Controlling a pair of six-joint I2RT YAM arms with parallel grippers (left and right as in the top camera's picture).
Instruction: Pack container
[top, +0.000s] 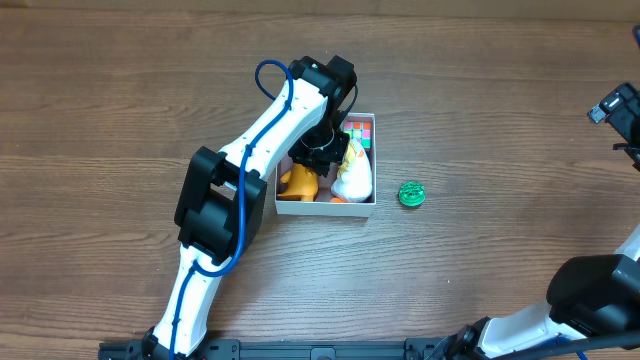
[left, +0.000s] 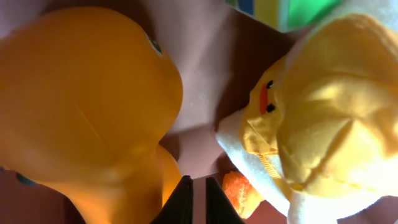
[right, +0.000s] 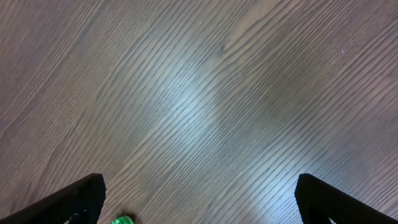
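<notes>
Packing container (top: 330, 209): left claw (left: 199, 204) inside, pinched shut, seemingly empty.
Next, likely: right claw (right: 199, 202) (wide open, empty) fetches green disc (top: 411, 194), centre-right.

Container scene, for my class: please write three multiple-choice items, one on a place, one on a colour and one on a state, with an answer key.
1. Where is the green round piece?
A) on the table beside the container
B) inside it
C) in a gripper

2. What colour is the toy next to the plush duck?
A) blue
B) orange
C) black

3. How is the right gripper?
A) open and empty
B) shut on the duck
C) shut on the green piece

Key:
1 A: it lies on bare wood outside the white walls.
2 B: the orange toy fills the left wrist view beside the duck.
3 A: its fingers stand wide apart over bare wood.
</notes>
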